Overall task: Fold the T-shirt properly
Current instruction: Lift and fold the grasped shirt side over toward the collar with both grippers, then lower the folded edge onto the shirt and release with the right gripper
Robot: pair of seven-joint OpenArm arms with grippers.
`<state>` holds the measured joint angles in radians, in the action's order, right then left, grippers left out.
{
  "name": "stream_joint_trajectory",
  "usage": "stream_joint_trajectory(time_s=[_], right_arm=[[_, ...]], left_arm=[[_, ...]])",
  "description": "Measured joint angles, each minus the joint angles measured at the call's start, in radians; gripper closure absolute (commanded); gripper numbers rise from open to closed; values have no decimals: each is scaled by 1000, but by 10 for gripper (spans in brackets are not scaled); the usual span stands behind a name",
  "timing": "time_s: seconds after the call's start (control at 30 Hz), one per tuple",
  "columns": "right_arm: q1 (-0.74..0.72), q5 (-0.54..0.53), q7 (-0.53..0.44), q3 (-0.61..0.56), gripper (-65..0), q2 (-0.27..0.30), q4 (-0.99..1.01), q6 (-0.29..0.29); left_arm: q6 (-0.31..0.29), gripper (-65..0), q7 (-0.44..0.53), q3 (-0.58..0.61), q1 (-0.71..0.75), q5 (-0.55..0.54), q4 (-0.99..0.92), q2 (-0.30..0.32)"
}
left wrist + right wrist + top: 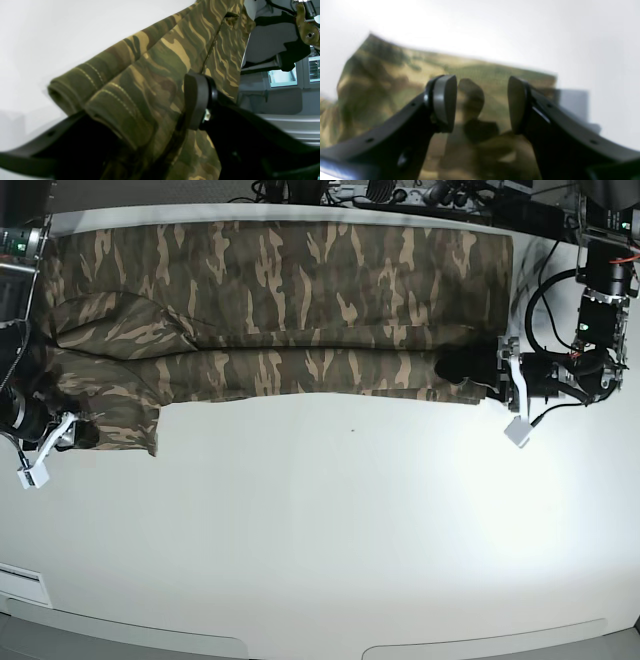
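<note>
White table [330,530] fills most of base view, bare over its near half. T-shirt [280,290] lies flat along the far edge, stretched side to side, near long edge folded up over itself into a band; a sleeve flap [105,405] sticks out toward the near side at base-view left. Camo olive, brown, tan.

Left arm sits at base-view right, dark cables [545,295] looping behind it just off the shirt's end. Left gripper [472,367] is at the folded hem corner: in the wrist view the jaws stand apart with the doubled, stitched hem [107,105] lying between them, one pad [197,100] resting against the cloth, the other finger under it. Open, not clamped, cloth slack.

Right gripper [482,102] at base-view left, by the sleeve. Jaws wide apart, nothing between the pads; camo cloth blurred below and behind. Touching or just above, cannot tell. White camera mounts stick out from both wrists. Clutter of wires and gear [400,192] past the table's far edge.
</note>
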<state>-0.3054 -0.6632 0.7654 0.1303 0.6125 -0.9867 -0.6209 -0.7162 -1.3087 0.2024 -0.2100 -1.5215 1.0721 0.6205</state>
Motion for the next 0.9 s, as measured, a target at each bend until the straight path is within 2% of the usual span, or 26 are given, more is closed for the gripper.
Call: stream_joint_trajectory(time_s=[0.03, 0.17, 0.2, 0.3, 0.4, 0.47, 0.6, 0.77, 0.83, 0.9], right_arm=[[-3, 54, -15, 0, -347, -6, 0, 53], [-3, 157, -61, 2, -347, -18, -1, 161], [-5, 177, -68, 2, -347, -22, -1, 177], [-4, 177, -68, 2, -347, -23, -1, 177], [6, 166, -68, 2, -319, -23, -1, 145], [18, 151, -75, 2, -231, -23, -1, 122], [33, 76, -62, 4, -9, -20, -1, 87], [23, -30, -13, 4, 0, -20, -1, -35], [10, -83, 37, 3, 0, -20, 0, -79], [-3, -160, 78, 2, 0, -21, 0, -71]], left_arm=[[0, -343, 0, 0, 0, 0, 0, 0], [0, -343, 0, 0, 0, 0, 0, 0], [0, -343, 0, 0, 0, 0, 1, 0], [0, -343, 0, 0, 0, 0, 1, 0], [0, -343, 0, 0, 0, 0, 1, 0], [0, -343, 0, 0, 0, 0, 1, 0], [0, -343, 0, 0, 0, 0, 1, 0], [0, -343, 0, 0, 0, 0, 1, 0], [0, -343, 0, 0, 0, 0, 1, 0], [0, -343, 0, 0, 0, 0, 1, 0]])
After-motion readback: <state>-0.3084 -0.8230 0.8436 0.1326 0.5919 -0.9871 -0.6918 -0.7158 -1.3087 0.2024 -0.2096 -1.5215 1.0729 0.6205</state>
